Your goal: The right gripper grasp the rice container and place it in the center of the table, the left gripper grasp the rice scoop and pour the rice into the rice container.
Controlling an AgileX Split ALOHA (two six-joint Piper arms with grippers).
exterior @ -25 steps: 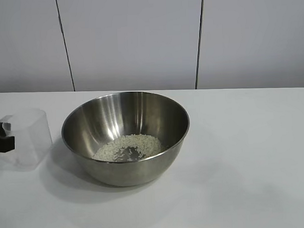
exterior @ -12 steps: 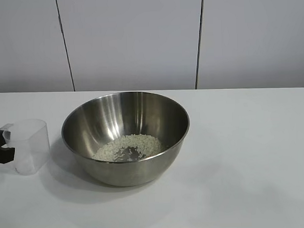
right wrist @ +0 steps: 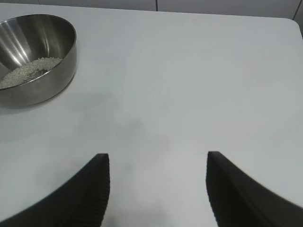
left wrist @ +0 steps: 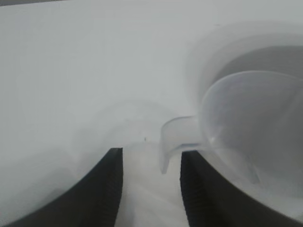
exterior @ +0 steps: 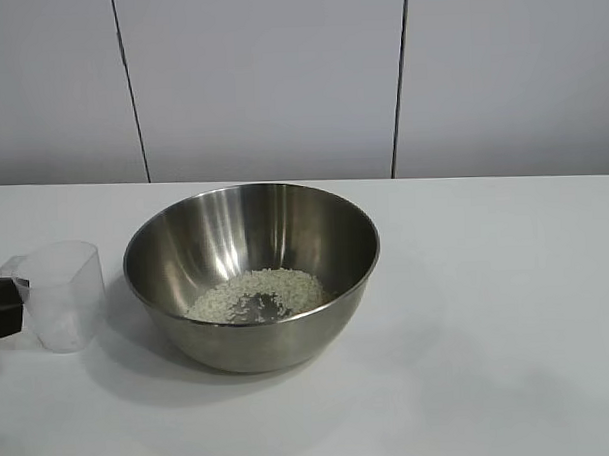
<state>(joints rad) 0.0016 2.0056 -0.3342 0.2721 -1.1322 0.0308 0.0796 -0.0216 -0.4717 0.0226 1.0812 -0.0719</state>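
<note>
The rice container (exterior: 210, 231), a big shiny steel bowl, stands mid-table with rice (exterior: 257, 293) lying in its bottom. Left of it the rice scoop (exterior: 67, 296), a clear plastic cup, stands upright on the white table (exterior: 488, 332) and looks empty. My left gripper (exterior: 2, 304) shows as a black tip at the scoop's handle. In the left wrist view the left gripper (left wrist: 151, 152) is open, the scoop's handle tab (left wrist: 173, 137) between its fingers, close to one. My right gripper (right wrist: 157, 155) is open over bare table, well away from the rice container (right wrist: 59, 52).
White wall panels rise behind the table's far edge (exterior: 303, 180). In the right wrist view the table's rounded corner (right wrist: 291, 21) shows far off. The surface right of the bowl and in front of it is bare white tabletop.
The scoop came down from a tilted, lifted pose to stand upright on the table. The left gripper's fingers have parted from the handle. The bowl and right gripper stayed still.
</note>
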